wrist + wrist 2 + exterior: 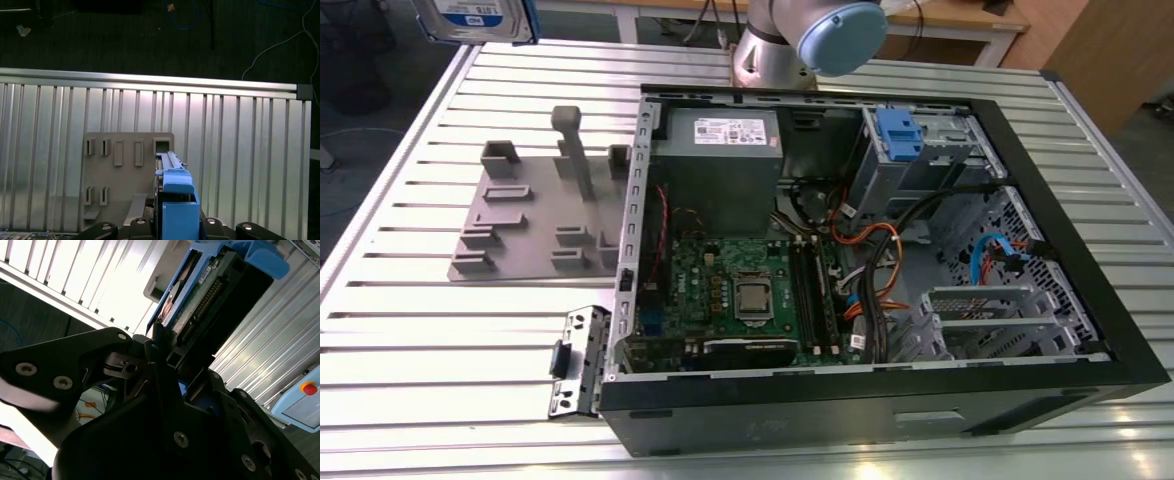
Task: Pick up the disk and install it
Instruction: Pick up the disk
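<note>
The disk (478, 20), a silver drive with a blue-and-white label in a blue carrier, hangs in the air above the table's far corner on the exterior view's left. In the second wrist view my gripper (172, 357) is shut on the disk (205, 295), with black fingers (156, 347) clamping its near end. In the first wrist view the disk (176, 200) shows edge-on, held above the grey slotted holder (120, 170). The open computer case (854, 250) lies on the table, and a blue bracket (897, 130) sits in its drive bay.
The grey slotted holder (520, 215) lies on the ribbed metal table (400, 340) beside the case. Inside the case are a grey power supply box (718, 150), the motherboard (734, 295) and loose cables (874, 260). The arm's base (787, 45) stands behind the case.
</note>
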Available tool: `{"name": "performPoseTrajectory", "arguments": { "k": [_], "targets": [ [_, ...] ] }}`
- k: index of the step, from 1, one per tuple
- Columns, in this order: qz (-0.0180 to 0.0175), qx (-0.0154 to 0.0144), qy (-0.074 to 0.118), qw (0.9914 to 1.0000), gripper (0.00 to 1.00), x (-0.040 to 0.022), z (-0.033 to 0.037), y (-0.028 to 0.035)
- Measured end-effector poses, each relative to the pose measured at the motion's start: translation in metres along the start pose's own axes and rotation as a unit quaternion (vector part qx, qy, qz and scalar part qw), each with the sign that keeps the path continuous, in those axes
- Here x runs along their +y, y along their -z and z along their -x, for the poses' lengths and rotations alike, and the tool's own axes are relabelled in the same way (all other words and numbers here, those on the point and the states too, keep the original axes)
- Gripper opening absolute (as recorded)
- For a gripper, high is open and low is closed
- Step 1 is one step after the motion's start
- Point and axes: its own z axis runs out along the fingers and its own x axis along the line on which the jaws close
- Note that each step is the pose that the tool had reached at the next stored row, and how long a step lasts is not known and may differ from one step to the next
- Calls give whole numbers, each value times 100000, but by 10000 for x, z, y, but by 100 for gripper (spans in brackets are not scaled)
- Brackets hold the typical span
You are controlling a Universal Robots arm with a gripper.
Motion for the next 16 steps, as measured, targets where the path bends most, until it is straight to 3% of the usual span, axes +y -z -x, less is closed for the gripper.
{"name": "performPoseTrajectory", "arguments": {
  "k": [6,16],
  "targets": [
    [0,2,0,100000,36,-40,-11,1],
    [5,0,-2,100000,36,-246,-30,6]
  ]
}}
